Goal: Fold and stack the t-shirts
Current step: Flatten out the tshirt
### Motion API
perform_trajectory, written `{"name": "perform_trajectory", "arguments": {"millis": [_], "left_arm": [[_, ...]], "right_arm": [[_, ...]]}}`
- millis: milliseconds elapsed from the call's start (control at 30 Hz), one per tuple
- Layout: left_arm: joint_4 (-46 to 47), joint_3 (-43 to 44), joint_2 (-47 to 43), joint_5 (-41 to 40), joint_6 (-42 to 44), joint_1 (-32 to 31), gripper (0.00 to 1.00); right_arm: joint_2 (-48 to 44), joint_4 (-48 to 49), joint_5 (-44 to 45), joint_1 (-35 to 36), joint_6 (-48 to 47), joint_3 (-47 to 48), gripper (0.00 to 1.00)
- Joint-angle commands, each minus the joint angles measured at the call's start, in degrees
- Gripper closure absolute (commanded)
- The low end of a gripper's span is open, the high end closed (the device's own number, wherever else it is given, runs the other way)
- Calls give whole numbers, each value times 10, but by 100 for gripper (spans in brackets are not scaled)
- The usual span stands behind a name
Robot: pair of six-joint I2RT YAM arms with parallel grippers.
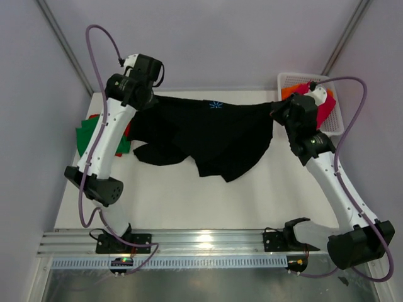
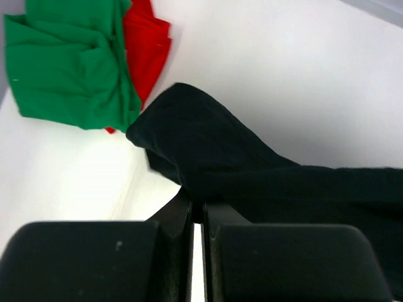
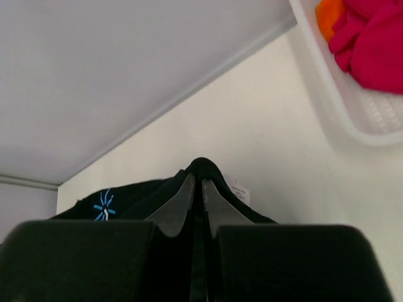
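**Left claw** (image 2: 197, 204): closed on a fold of the black t-shirt (image 1: 214, 135). The fingers are pressed together with the cloth pinched between their tips.

**Right claw** (image 3: 196, 182): closed on the opposite end of the same garment. A ridge of black cloth is clamped between the fingertips.

**Black t-shirt:** held by both claws. Its far edge is stretched from the left claw (image 1: 148, 100) across to the right claw (image 1: 281, 111). The rest is spread in loose folds on the near side of that line, over the table (image 1: 220, 201). Whether the low part rests on the table cannot be told.

**Blue star print** (image 1: 216, 105): seen on the stretched edge, between the two claws, somewhat nearer the right one. In the right wrist view it lies left of the fingertips (image 3: 103, 206).

**White label** (image 3: 238, 190): just right of the right claw's fingertips, on the black cloth.

**Green t-shirt** (image 2: 69, 63): crumpled on the table, nearer than and to the left of the left claw, apart from the black cloth.

**Red t-shirt** (image 2: 148, 44): laid partly under the green one, its right edge exposed, to the left of the left claw.

**White lattice basket** (image 3: 327, 94): placed to the right of the right claw, at the table's far corner.

**Magenta-pink t-shirt** (image 3: 378, 44): bundled inside the basket.

**Orange t-shirt** (image 3: 329, 16): inside the basket, touching the pink one on its left.
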Motion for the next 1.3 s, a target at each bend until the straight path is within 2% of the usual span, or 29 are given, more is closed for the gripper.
{"name": "perform_trajectory", "arguments": {"millis": [0, 200, 400, 533, 633, 667, 800, 967, 1133, 1267], "left_arm": [[-177, 3, -17, -89, 1, 10, 100], [-181, 27, -23, -112, -16, 25, 100], [-168, 105, -17, -145, -17, 34, 100], [-90, 106, -48, -151, 19, 35, 100], [14, 83, -96, -150, 64, 35, 99], [76, 75, -110, -150, 77, 35, 99], [163, 62, -158, -146, 142, 35, 98], [176, 71, -184, -90, 158, 35, 99], [149, 65, -213, -12, 124, 35, 100], [110, 67, -222, 33, 110, 34, 100]], "right_arm": [[15, -2, 25, -27, -50, 77, 97], [28, -10, 26, -57, -78, 154, 97], [49, -33, 24, -73, -107, 257, 97], [69, -41, 18, -84, -121, 323, 97], [90, -51, 16, -88, -138, 404, 97], [95, -53, 15, -88, -141, 419, 97], [116, -59, 6, -92, -142, 472, 97], [118, -70, -12, -93, -113, 498, 97], [92, -82, -29, -93, -94, 498, 97], [76, -140, -33, -93, -84, 517, 97]]}}
